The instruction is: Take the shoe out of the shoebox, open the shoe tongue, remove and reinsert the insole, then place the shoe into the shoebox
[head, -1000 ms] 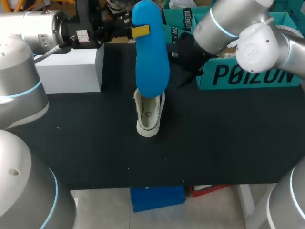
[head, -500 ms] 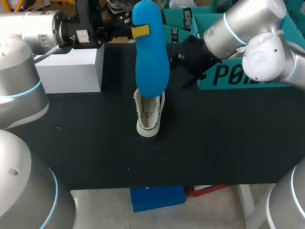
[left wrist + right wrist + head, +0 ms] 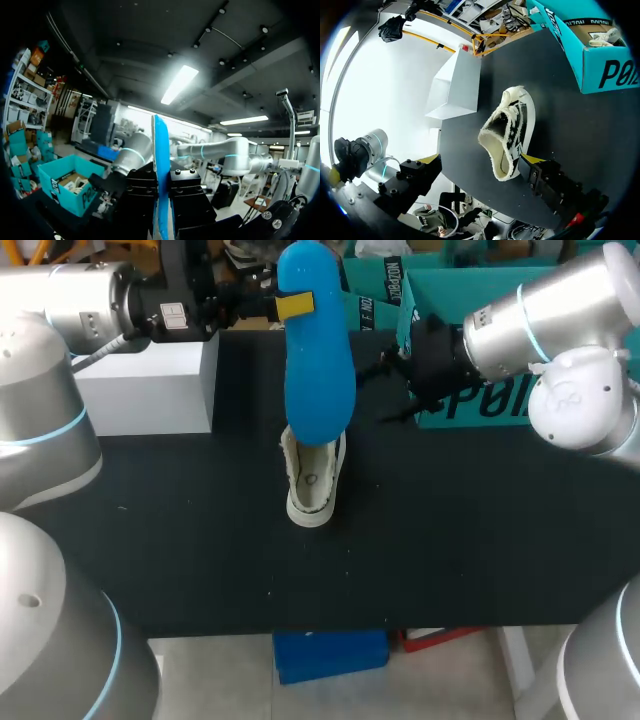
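Note:
A blue insole (image 3: 318,360) hangs upright above the table, pinched near its upper end by my left gripper (image 3: 290,307), which is shut on it. In the left wrist view the insole (image 3: 161,165) shows edge-on between the black fingers of that gripper (image 3: 162,200). Below it a cream and black shoe (image 3: 312,480) lies on the black table (image 3: 180,530), opening towards the camera. My right gripper (image 3: 386,390) hovers open to the right of the insole, holding nothing. In the right wrist view the shoe (image 3: 509,131) lies ahead of that open gripper (image 3: 480,161). The teal shoebox (image 3: 520,390) stands at the back right.
A white box (image 3: 150,380) stands at the back left of the table, also seen beyond the shoe as the white box (image 3: 455,85). The teal shoebox (image 3: 590,55) holds paper and another shoe. A blue object (image 3: 330,652) sits below the table's front edge.
My right arm has turned somewhat and shifted only slightly, its gripper staying open. The left arm, insole and shoe have not moved.

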Controlling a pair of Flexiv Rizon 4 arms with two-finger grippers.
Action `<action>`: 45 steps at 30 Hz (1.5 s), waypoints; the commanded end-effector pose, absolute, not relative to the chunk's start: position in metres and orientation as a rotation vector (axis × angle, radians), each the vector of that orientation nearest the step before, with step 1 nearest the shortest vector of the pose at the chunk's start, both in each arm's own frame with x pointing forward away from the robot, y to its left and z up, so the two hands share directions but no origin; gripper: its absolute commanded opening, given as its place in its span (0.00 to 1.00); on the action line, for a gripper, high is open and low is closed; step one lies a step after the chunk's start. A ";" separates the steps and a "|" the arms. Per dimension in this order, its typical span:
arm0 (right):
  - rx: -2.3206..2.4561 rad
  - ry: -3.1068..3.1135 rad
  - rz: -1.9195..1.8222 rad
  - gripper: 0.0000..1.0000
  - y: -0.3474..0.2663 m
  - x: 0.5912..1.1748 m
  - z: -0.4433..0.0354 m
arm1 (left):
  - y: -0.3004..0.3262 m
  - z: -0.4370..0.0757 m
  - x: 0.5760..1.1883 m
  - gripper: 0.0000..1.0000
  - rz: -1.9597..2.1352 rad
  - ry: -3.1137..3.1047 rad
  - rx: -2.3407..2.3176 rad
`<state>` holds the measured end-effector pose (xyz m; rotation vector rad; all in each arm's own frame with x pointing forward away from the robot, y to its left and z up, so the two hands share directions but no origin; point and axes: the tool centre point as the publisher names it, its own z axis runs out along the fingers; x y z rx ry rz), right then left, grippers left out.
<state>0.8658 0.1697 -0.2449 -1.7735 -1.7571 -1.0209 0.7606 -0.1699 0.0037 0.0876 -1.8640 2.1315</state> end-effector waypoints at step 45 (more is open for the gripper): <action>-1.432 -1.368 -1.423 1.00 0.168 0.864 -0.257 | -0.171 0.003 0.760 0.00 2.134 -1.866 0.092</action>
